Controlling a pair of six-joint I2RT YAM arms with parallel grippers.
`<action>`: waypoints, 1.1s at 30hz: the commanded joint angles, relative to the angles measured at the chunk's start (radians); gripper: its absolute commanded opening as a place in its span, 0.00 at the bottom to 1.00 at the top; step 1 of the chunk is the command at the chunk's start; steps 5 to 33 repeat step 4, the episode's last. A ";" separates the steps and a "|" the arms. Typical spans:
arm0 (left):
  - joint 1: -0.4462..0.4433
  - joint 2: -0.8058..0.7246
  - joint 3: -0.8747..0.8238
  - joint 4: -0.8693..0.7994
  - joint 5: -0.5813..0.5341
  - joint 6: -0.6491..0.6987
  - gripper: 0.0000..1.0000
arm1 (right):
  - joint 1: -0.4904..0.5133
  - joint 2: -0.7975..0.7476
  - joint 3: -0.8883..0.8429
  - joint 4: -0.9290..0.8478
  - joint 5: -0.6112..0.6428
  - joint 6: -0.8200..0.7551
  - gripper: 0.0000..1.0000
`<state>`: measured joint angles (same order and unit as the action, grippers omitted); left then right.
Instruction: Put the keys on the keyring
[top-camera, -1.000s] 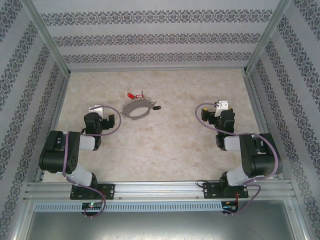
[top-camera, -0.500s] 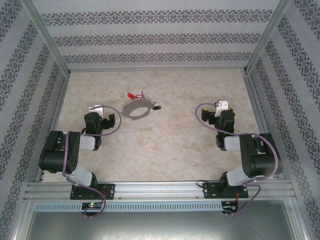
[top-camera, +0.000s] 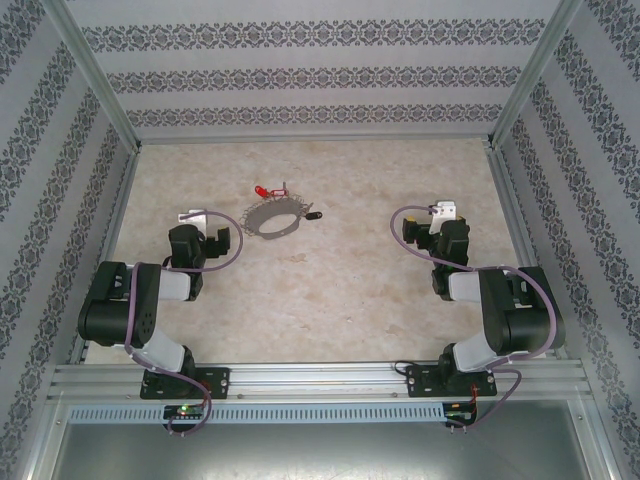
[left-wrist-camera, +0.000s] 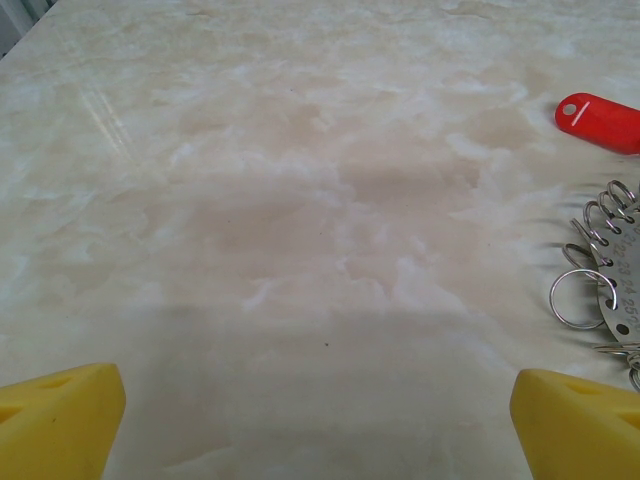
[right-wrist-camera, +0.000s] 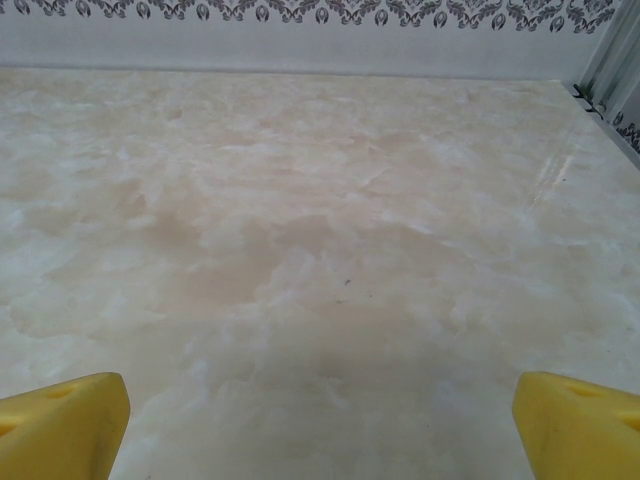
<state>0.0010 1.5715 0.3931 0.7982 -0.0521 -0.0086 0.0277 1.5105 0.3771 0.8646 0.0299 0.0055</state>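
1. Flat on the pale marbled surface (top-camera: 350, 290) lies the keyring (top-camera: 273, 217), a thin silvery-grey loop.
2. Along the keyring's rim (left-wrist-camera: 600, 275), the left wrist view shows what it carries: several small wire rings (left-wrist-camera: 578, 298) on its own flat silvery plate (left-wrist-camera: 622, 290) with stamped marks too small to read.
3. A red-headed key (top-camera: 263, 190) rests at the keyring's far left edge. Its red head (left-wrist-camera: 598, 108) lies on the surface just beyond the strung pieces. Whether it is threaded onto the loop cannot be told.
4. A black-headed key (top-camera: 314, 213) sits at the keyring's right side, against or just beside the rim. Whether it is strung on is also unclear.
5. Left of the keyring and slightly nearer the arm bases, the left pincer (left-wrist-camera: 320, 420) hovers low with its yellow fingertips (left-wrist-camera: 60, 415) spread wide, holding nothing.
6. Well apart to the keyring's right, the right pincer (right-wrist-camera: 320, 425) is likewise spread wide over bare surface, with nothing between its fingertips (right-wrist-camera: 65, 420).
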 joint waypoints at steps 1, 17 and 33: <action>-0.006 -0.011 0.015 0.039 0.015 -0.005 0.99 | -0.011 0.002 0.017 0.011 0.000 0.019 0.98; -0.007 -0.012 0.014 0.041 0.022 -0.002 1.00 | -0.010 -0.001 0.012 0.018 0.001 0.018 0.98; -0.007 -0.012 0.014 0.041 0.022 -0.002 1.00 | -0.010 -0.001 0.012 0.018 0.001 0.018 0.98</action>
